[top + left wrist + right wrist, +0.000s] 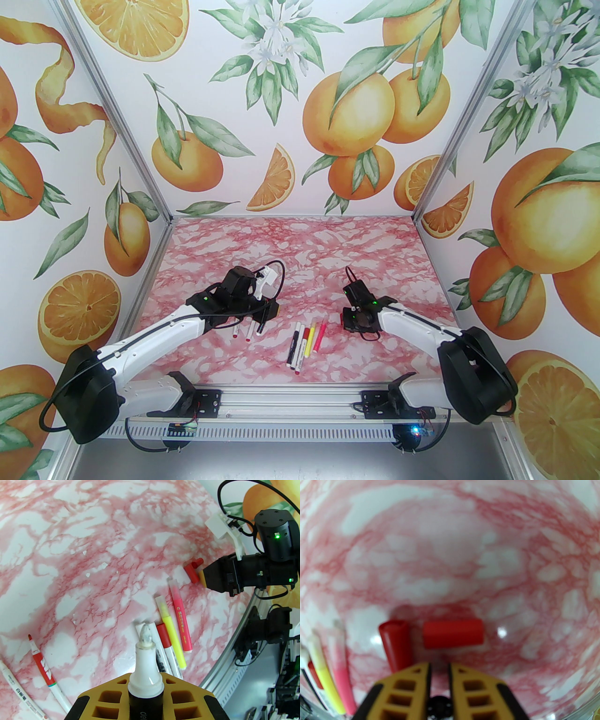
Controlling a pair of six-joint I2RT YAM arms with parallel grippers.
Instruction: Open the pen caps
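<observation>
My left gripper (145,676) is shut on a pen (145,658) with a black and white barrel; its bare, smudged tip points out past the yellow fingers. My right gripper (439,665) hangs low over the table, jaws a narrow slit apart with a black pen cap between them. Two red pen caps (452,633) (396,644) lie loose just ahead of its fingertips. In the left wrist view the caps (193,570) sit at the right gripper's (202,576) tip. A row of pens (304,342) lies mid-table, among them a pink one (180,618) and a yellow one (172,639).
More pens (246,330) lie on the pink marble tabletop (300,243) under the left arm, one of them red-banded with a bare red tip (43,667). The metal rail (290,403) runs along the near edge. Patterned walls close in the sides and back.
</observation>
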